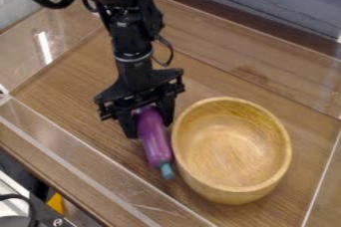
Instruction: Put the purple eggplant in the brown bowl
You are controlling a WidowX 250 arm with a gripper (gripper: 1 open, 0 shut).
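Note:
The purple eggplant hangs tilted just left of the brown bowl, its teal stem tip pointing down toward the table beside the bowl's near-left rim. My black gripper reaches down from the dark arm and is shut on the eggplant's upper end. The light wooden bowl stands upright on the table with nothing in its hollow. The eggplant's lower end looks close to the tabletop; whether it touches I cannot tell.
A wooden tabletop is ringed by low clear plastic walls at the front and left. A grey wall runs along the back.

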